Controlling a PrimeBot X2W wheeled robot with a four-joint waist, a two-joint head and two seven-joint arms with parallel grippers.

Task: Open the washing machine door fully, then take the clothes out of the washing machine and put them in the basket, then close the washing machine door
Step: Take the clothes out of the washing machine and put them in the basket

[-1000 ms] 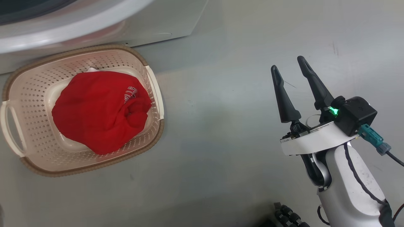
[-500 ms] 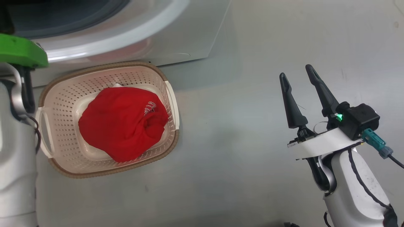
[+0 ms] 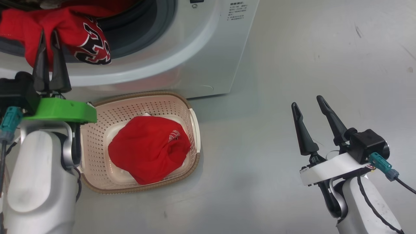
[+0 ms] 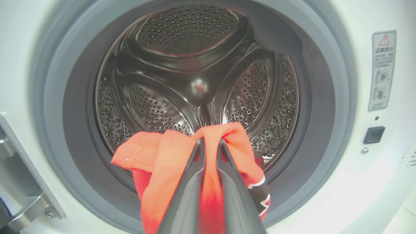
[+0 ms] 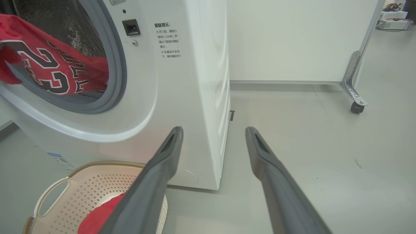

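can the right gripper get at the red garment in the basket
Probably yes: the right gripper is open, bare floor lies between it and the basket, and the red garment sits uncovered.

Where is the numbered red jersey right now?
Head view, upper left: the numbered red jersey hangs over the lower lip of the washing machine opening, pinched by the left gripper, jaws shut on it, up-left of the basket.

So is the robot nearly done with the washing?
Nearly. The washing machine stands open and one red garment lies in the basket. The left tool grips a red numbered jersey at the machine's opening; the right tool is open, empty. Left: drop the jersey in the basket, then close the machine.
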